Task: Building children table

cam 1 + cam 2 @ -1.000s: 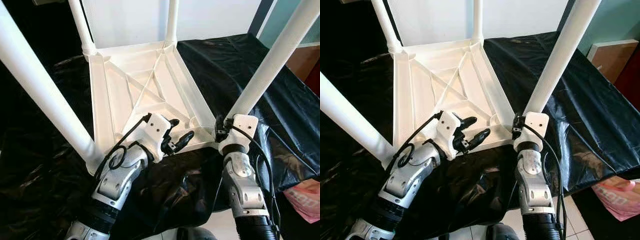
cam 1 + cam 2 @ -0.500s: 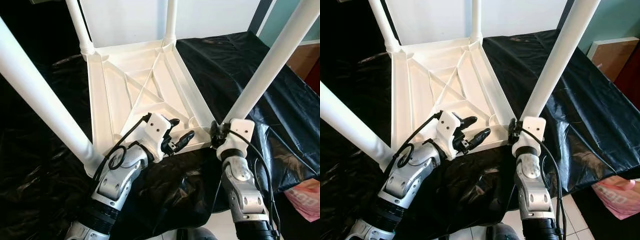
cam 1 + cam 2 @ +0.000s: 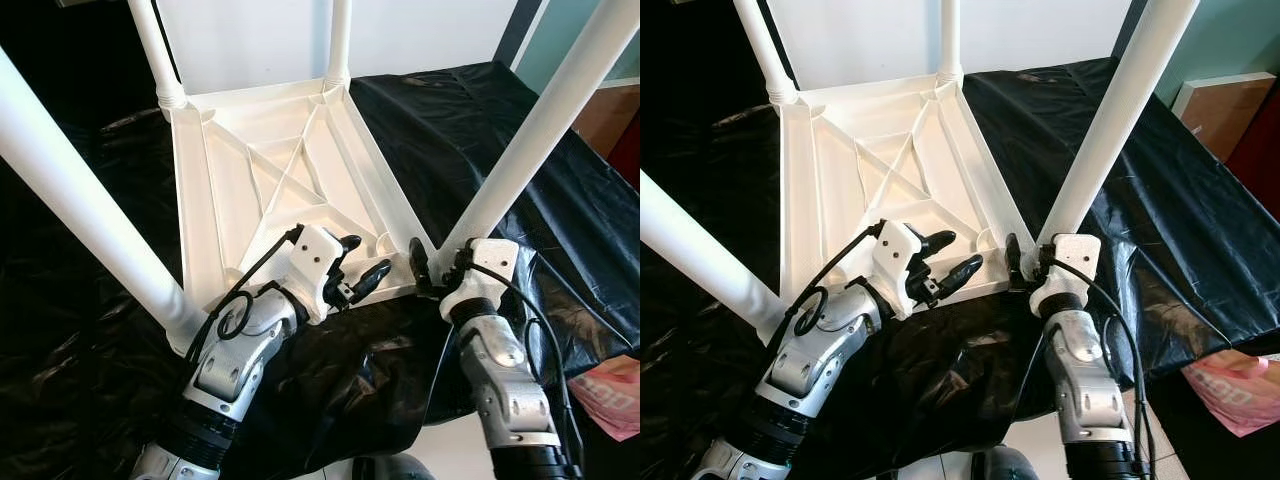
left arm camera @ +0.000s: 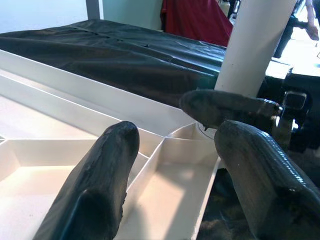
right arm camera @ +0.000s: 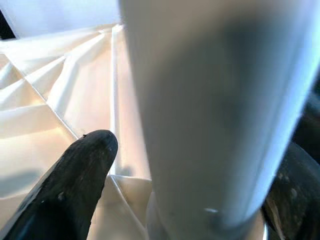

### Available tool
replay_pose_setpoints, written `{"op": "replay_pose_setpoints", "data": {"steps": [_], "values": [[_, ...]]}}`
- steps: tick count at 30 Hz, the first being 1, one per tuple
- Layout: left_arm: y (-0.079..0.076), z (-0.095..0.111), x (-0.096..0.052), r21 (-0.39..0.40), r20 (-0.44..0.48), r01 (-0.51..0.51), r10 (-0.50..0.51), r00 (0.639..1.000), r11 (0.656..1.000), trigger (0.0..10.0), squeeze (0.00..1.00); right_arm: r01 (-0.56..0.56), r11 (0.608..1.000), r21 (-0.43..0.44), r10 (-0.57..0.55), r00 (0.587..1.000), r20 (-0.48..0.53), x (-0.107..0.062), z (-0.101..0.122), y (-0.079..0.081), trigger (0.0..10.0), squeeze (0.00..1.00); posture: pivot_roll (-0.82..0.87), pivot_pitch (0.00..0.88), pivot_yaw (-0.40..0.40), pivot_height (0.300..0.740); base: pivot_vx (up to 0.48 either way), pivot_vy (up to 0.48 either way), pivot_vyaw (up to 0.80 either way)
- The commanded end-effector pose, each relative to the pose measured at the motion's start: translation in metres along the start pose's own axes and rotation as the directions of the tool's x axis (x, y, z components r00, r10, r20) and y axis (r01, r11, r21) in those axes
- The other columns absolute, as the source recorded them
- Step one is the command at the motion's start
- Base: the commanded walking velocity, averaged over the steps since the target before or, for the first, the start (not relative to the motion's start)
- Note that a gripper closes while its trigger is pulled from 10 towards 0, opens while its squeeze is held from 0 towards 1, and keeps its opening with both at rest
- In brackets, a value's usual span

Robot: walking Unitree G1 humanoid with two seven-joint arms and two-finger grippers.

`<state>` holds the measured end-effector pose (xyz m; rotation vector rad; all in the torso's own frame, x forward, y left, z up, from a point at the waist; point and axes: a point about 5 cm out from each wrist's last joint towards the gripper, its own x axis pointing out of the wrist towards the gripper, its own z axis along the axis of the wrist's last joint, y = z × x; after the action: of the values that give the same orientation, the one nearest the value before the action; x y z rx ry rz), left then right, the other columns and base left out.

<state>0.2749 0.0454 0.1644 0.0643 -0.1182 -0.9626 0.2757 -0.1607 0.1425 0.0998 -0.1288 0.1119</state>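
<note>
Black fingers, right claw: my right gripper (image 3: pixel 432 268) sits at the foot of the near right leg (image 3: pixel 540 125), one finger (image 5: pixel 75 175) on each side of the white tube; spread around it, flanking it, and I cannot tell whether the pads press.
Black fingers, left claw: my left gripper (image 3: pixel 362 262) is released, its fingertips (image 4: pixel 102 170) parted over the near rim of the tabletop, holding nothing.
Between the claws: the corner socket where that leg enters the frame lies just beside my right fingers and a little beyond my left ones.
Task's thing: the children's table (image 3: pixel 270 190) lies upside down on black plastic sheeting (image 3: pixel 470 120), ribbed underside up, stretching away from both claws, with four legs standing.
Other legs: the near left leg (image 3: pixel 80 200) rises to the outside of my left arm; two far legs (image 3: pixel 340 40) stand at the corners farthest from me.
Step in hand: I judge this as seating or tightening the last leg, the near right one, while my left claw waits by the rim.
Next move: it likely calls for a firm close on the tube and a push or twist down into the socket, keeping the frame from sliding on the slick sheet.
Right wrist view: shows the tube between my fingers close up, which the head views hide behind the wrist.
Left wrist view: shows the open rib compartments under my left fingertips.
Head views: show all four legs together.
</note>
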Motion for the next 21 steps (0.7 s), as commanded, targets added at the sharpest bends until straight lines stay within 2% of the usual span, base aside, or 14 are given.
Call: {"op": "replay_pose_setpoints", "data": {"steps": [1, 3, 4, 6, 11, 13, 15, 16, 17, 18, 21], "values": [[-0.010, -0.010, -0.002, -0.012, -0.048, 0.074, -0.075, 0.996, 0.997, 10.0, 0.00, -0.060, 0.998, -0.002, 0.060, 0.998, -0.014, 0.002, 0.001, -0.011, 10.0, 1.00, -0.01, 0.139, -0.049, 0.740, 0.000, 0.000, 0.00], [-0.013, -0.012, -0.002, -0.009, -0.060, 0.094, -0.094, 0.994, 0.996, 10.0, 0.00, -0.096, 0.995, -0.015, 0.095, 0.995, -0.017, 0.004, 0.003, -0.016, 10.0, 1.00, -0.01, 0.139, -0.049, 0.740, 0.000, 0.000, 0.00], [-0.016, -0.014, -0.003, -0.005, -0.074, 0.116, -0.116, 0.991, 0.993, 10.0, 0.00, -0.156, 0.987, -0.037, 0.155, 0.988, -0.026, 0.005, 0.004, -0.019, 10.0, 0.00, -0.01, 0.140, -0.051, 0.740, 0.000, 0.000, 0.00], [-0.020, -0.016, -0.005, -0.012, -0.090, 0.147, -0.147, 0.985, 0.989, 10.0, 0.00, -0.247, 0.967, -0.064, 0.245, 0.969, -0.045, 0.007, 0.006, -0.022, 10.0, 0.00, -0.01, 0.140, -0.051, 0.740, 0.000, 0.000, 0.00], [-0.023, -0.017, -0.006, -0.020, -0.097, 0.169, -0.170, 0.981, 0.985, 10.0, 0.00, -0.311, 0.947, -0.083, 0.307, 0.950, -0.060, 0.010, 0.008, -0.025, 10.0, 0.00, 0.00, 0.139, -0.053, 0.740, 0.000, 0.000, 0.00], [-0.026, -0.017, -0.008, -0.025, -0.101, 0.185, -0.187, 0.977, 0.982, 10.0, 0.00, -0.397, 0.913, -0.098, 0.389, 0.917, -0.091, 0.012, 0.009, -0.024, 10.0, 0.00, 0.00, 0.136, -0.055, 0.740, 0.000, 0.000, 0.00], [-0.026, -0.017, -0.008, -0.025, -0.102, 0.188, -0.190, 0.976, 0.982, 10.0, 0.00, -0.426, 0.899, -0.101, 0.416, 0.903, -0.107, 0.013, 0.008, -0.024, 10.0, 0.00, 0.01, 0.133, -0.056, 0.740, 0.000, 0.000, 0.00], [-0.025, -0.016, -0.008, -0.024, -0.103, 0.189, -0.190, 0.976, 0.982, 10.0, 0.00, -0.451, 0.885, -0.111, 0.438, 0.890, -0.124, 0.013, 0.007, -0.025, 6.9, 0.00, 0.01, 0.130, -0.057, 0.740, 0.000, 0.000, 0.00], [-0.025, -0.016, -0.008, -0.021, -0.103, 0.187, -0.188, 0.977, 0.982, 10.0, 0.00, -0.464, 0.878, -0.119, 0.449, 0.883, -0.136, 0.013, 0.006, -0.026, 6.9, 0.00, 0.01, 0.128, -0.058, 0.740, 0.000, 0.000, 0.00], [-0.024, -0.016, -0.008, -0.018, -0.104, 0.185, -0.186, 0.977, 0.983, 10.0, 0.00, -0.464, 0.875, -0.137, 0.444, 0.883, -0.151, 0.015, 0.004, -0.028, 3.6, 0.00, 0.01, 0.122, -0.059, 0.740, 0.000, 0.000, 0.00], [-0.023, -0.016, -0.009, -0.017, -0.106, 0.183, -0.184, 0.977, 0.983, 10.0, 0.00, -0.462, 0.873, -0.156, 0.438, 0.883, -0.165, 0.016, 0.003, -0.031, 3.6, 0.00, 0.01, 0.122, -0.059, 0.740, 0.000, 0.000, 0.00]]}}
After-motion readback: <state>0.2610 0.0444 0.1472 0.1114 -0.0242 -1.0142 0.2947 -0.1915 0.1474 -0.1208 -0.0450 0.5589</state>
